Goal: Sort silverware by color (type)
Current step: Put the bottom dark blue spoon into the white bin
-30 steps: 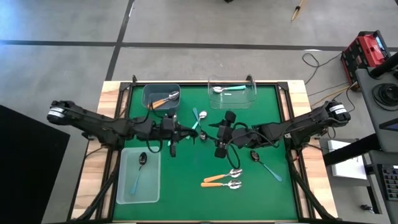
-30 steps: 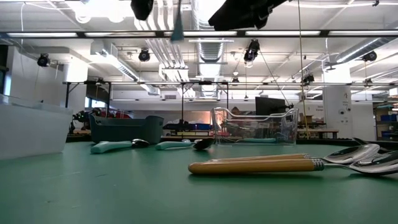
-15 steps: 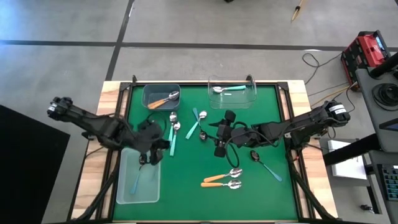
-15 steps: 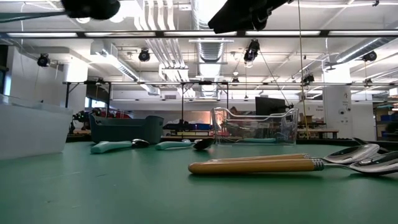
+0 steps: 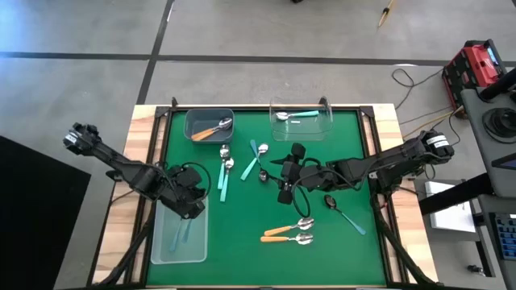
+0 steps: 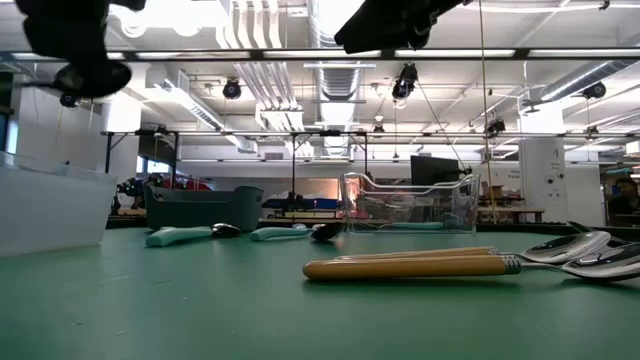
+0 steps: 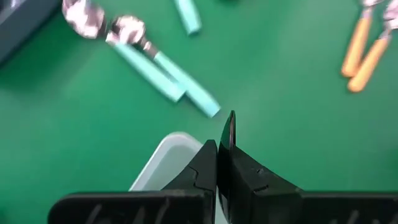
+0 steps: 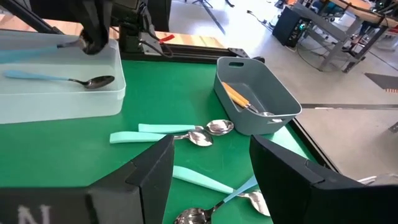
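Observation:
My left gripper (image 5: pixel 192 208) hangs shut on a spoon with a thin light-blue handle over the far end of the white bin (image 5: pixel 165 250), also in the right wrist view (image 8: pixel 93 38). One dark spoon with a light-blue handle (image 8: pixel 62 79) lies in that bin. My right gripper (image 5: pixel 282 173) waits open above the table's middle. Loose on the green mat lie two teal-handled spoons (image 5: pixel 224 171), another teal one beside a thin light-blue one (image 5: pixel 256 157), two orange-handled spoons (image 5: pixel 288 232) and a dark spoon with a light-blue handle (image 5: pixel 343 211). My left gripper pinches the spoon between its two shut fingers, which slant downward. A thin dark piece (image 7: pixel 231 126) sticks out past the fingertips. In the right wrist view the light-blue handle (image 8: pixel 37 55) reaches out about level from the fingers. The spoon is clear of the white bin.
A dark grey bin (image 5: pixel 192 121) at the far left holds two orange-handled spoons. A clear bin (image 5: pixel 322 129) at the far middle holds a teal-handled spoon. Wooden edges and a black frame border the mat. The near middle of the mat is bare.
My left gripper has carried the spoon from the table's middle toward the left and near edges, ending over the white bin. It has tipped downward and rolled on the way. It stays shut.

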